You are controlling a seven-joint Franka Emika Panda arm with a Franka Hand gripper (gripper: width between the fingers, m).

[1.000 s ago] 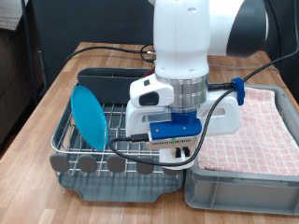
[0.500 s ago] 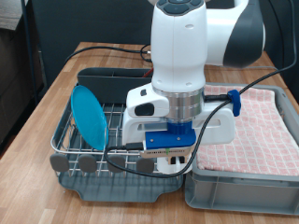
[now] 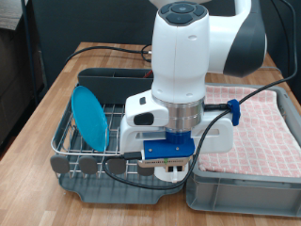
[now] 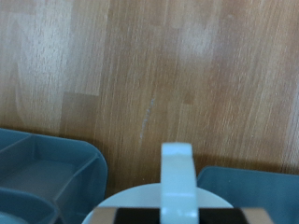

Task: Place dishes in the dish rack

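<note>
my gripper [image 3: 167, 168] low over rack [image 3: 71, 141] near-right corner | mug [image 4: 177, 182] handle between fingers, pinching it | blue plate [image 3: 91, 118] upright in rack's left | crate [image 3: 240, 193] on right

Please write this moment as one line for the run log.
plate: standing in rack | hand: low over rack, fingers hidden | mug: under hand
</note>
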